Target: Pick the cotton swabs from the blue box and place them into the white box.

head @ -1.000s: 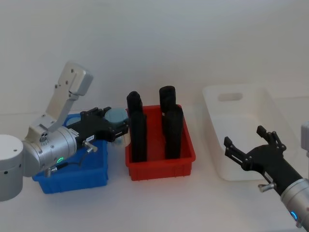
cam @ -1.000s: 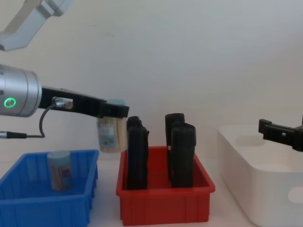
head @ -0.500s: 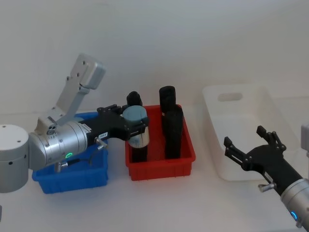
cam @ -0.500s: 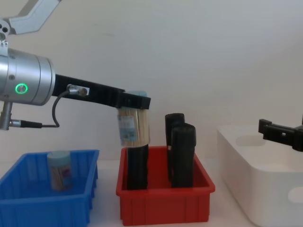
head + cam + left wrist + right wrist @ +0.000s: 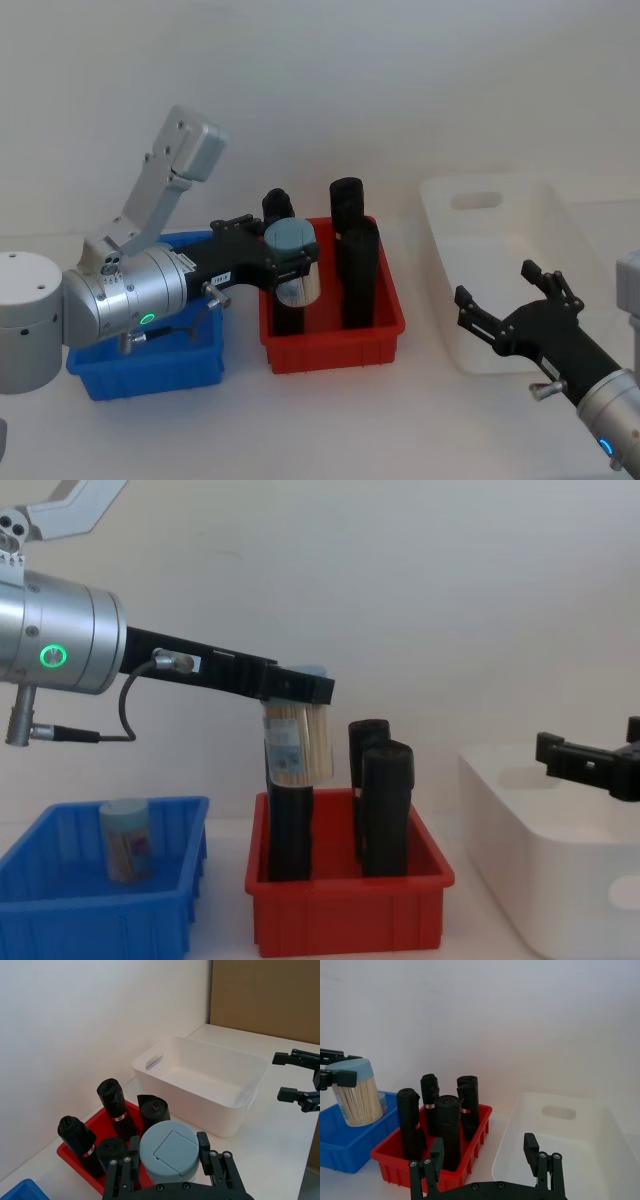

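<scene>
You moved left gripper (image 5: 289, 263) rightward over last second. Held cotton swabs tub (image 5: 297, 742) left blue box (image 5: 150, 372) and hung above red bin (image 5: 335, 346), close beside tops of black blocks (image 5: 358, 270). Judged about halfway; white box (image 5: 560, 215), toward counter's right edge, was well apart. Left gripper was clamped on tub just under lid, tub upright, arm stretched level from left. Second tub (image 5: 127, 838) stood in blue box. Right gripper (image 5: 500, 292) hovered spread open by white box's near side, starting to move leftward.
</scene>
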`<state>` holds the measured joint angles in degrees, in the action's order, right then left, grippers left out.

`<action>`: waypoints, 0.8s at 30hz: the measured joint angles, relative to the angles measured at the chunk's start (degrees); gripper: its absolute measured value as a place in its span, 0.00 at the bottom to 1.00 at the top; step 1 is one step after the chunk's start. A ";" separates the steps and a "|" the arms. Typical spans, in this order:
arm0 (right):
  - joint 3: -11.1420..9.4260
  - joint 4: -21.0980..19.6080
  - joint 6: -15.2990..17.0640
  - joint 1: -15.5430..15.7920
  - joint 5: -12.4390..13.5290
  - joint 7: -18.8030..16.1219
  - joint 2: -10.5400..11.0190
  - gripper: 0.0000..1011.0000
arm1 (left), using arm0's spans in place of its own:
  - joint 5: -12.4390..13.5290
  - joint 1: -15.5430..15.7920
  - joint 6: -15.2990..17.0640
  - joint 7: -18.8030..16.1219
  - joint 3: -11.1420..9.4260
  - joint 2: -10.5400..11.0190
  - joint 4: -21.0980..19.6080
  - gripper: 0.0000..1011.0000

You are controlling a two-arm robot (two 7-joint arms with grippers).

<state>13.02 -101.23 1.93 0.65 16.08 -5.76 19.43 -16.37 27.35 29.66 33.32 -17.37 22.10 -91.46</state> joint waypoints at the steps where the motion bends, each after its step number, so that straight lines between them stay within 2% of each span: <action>1: 0.05 0.00 -0.03 -0.09 -0.19 -0.75 0.03 0.99 | -0.01 0.02 0.03 0.11 -0.01 -0.01 -0.02 0.68; 8: 0.43 0.00 -0.15 -0.63 -1.01 -4.14 0.08 0.99 | -0.05 0.10 0.11 0.38 -0.04 -0.04 -0.07 0.68; 24: 2.39 0.94 0.55 -4.20 -4.02 -15.96 -1.28 0.99 | -0.11 0.19 0.22 0.71 -0.11 -0.10 -0.15 0.68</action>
<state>15.41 -100.28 2.47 -3.55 12.06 -21.72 18.14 -16.48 27.54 29.88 34.03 -17.48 22.00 -91.60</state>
